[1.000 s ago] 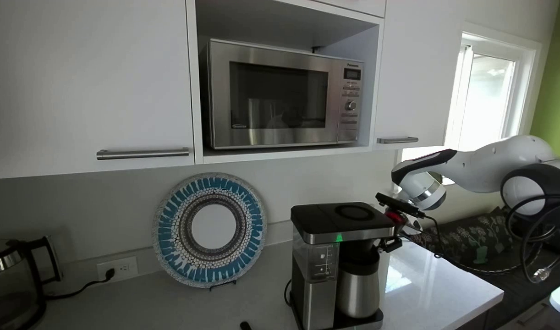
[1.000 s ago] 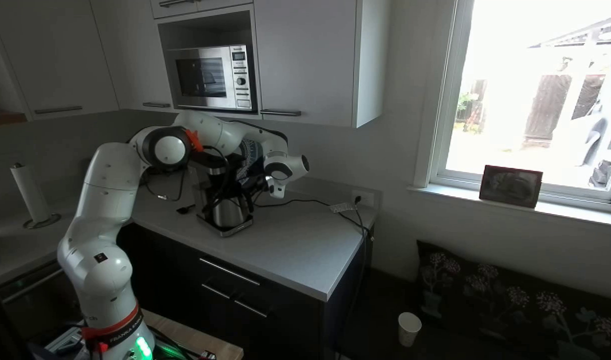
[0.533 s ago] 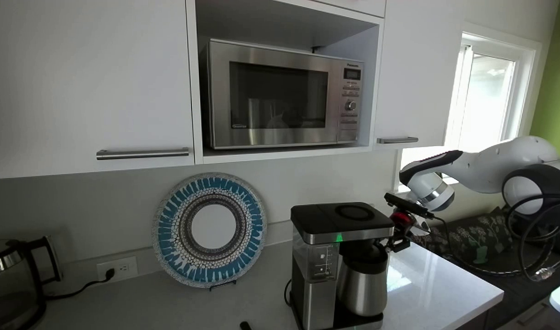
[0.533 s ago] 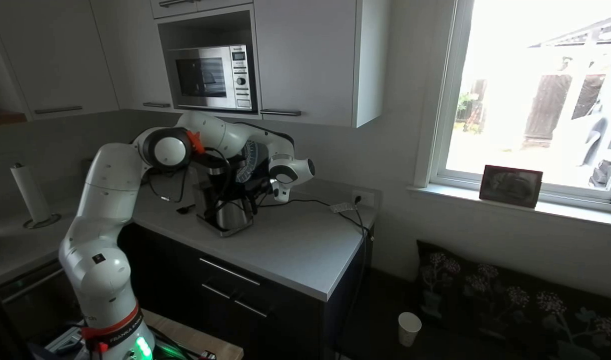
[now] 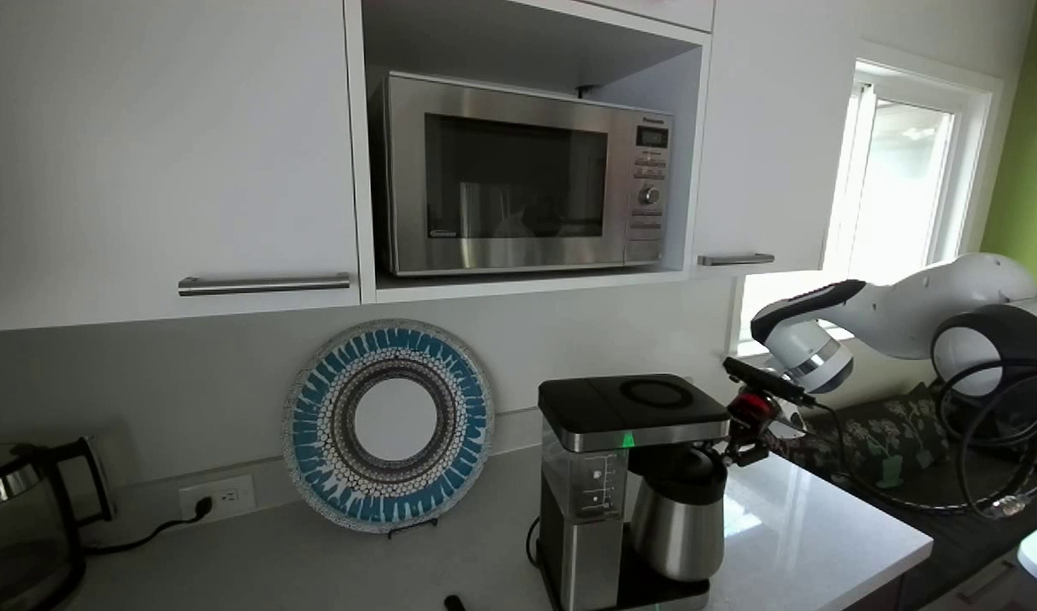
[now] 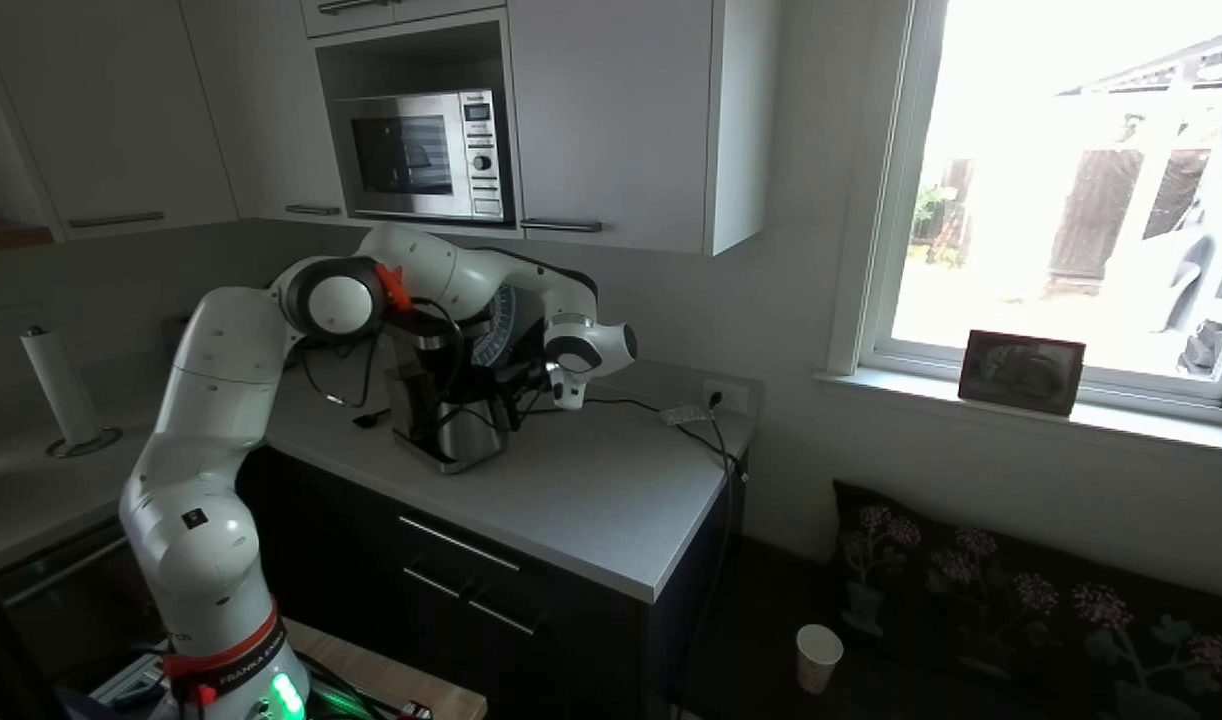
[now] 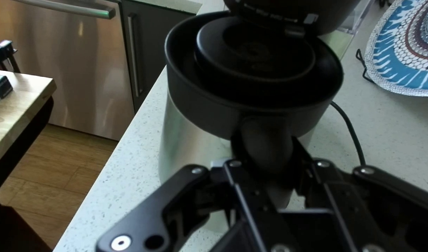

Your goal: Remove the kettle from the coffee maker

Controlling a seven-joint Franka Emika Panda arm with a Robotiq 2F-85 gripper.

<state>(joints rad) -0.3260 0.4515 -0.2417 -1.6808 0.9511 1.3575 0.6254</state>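
The gripper (image 7: 269,152) is clenched on the handle (image 7: 266,138) of the kettle (image 5: 678,535). Removal from the coffee maker (image 5: 592,556) looks partway done; next, a level pull rightward

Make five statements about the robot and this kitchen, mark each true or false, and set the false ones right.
1. The end effector holds the kettle by its handle. True.
2. The kettle is well away from the coffee maker. False: it is partly under the top of the coffee maker.
3. The microwave sits higher than the coffee maker. True.
4. The patterned plate lies flat. False: the plate stands on edge.
5. A black plug is in a wall outlet. True.
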